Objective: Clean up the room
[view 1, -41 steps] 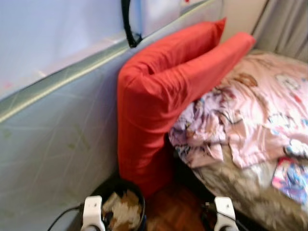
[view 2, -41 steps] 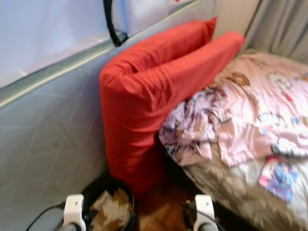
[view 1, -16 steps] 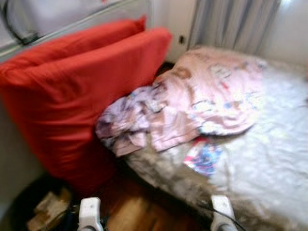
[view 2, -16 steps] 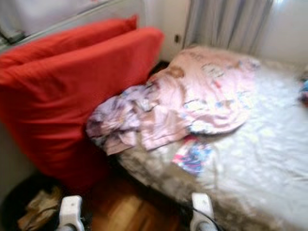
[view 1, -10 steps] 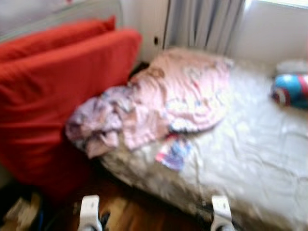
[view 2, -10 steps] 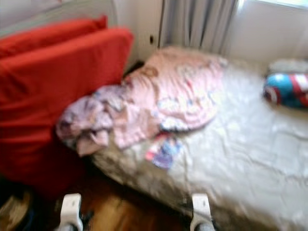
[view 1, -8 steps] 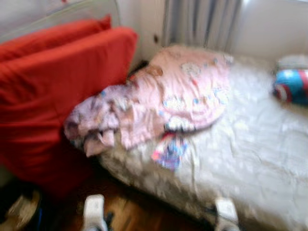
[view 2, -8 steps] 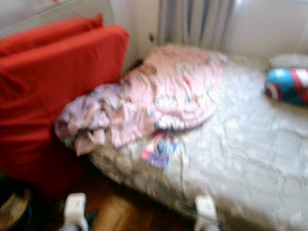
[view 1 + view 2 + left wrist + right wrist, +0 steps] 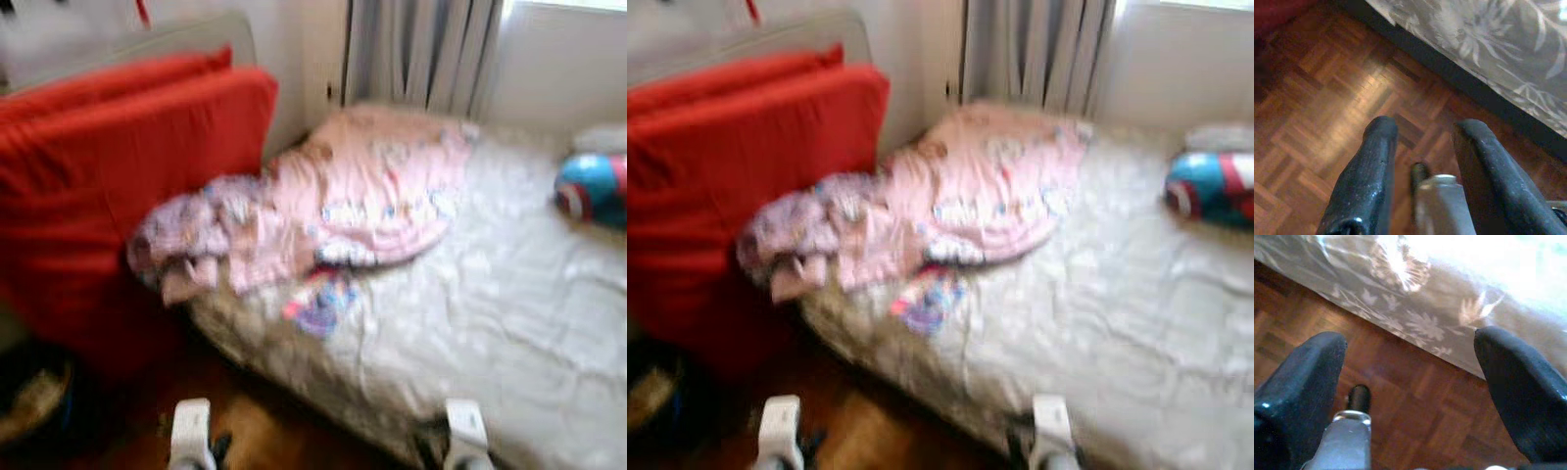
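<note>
A crumpled pink patterned blanket (image 9: 362, 196) lies heaped on the near left part of the bed (image 9: 509, 304). A small colourful flat item (image 9: 318, 299) rests on the pale sheet just below it. At the bed's far right lies a blue, red and white cushion (image 9: 593, 188). My left gripper (image 9: 1425, 128) hangs open over the parquet floor (image 9: 1332, 112) beside the bed's patterned side (image 9: 1488, 44), nothing between its fingers. My right gripper (image 9: 1410, 340) hangs wide open above the floor by the same bed edge (image 9: 1415, 308). The picture is blurred.
A big red cushion (image 9: 118, 196) leans against the wall left of the bed. A dark bin (image 9: 34, 392) with pale scraps stands at the lower left. Grey curtains (image 9: 421, 54) hang behind the bed. The white ends of my arms (image 9: 190, 431) show at the bottom.
The whole view has swung to the right: most of the grey wall panel has left the picture, the bin sits at the left edge, and the bed with its blue cushion has come in.
</note>
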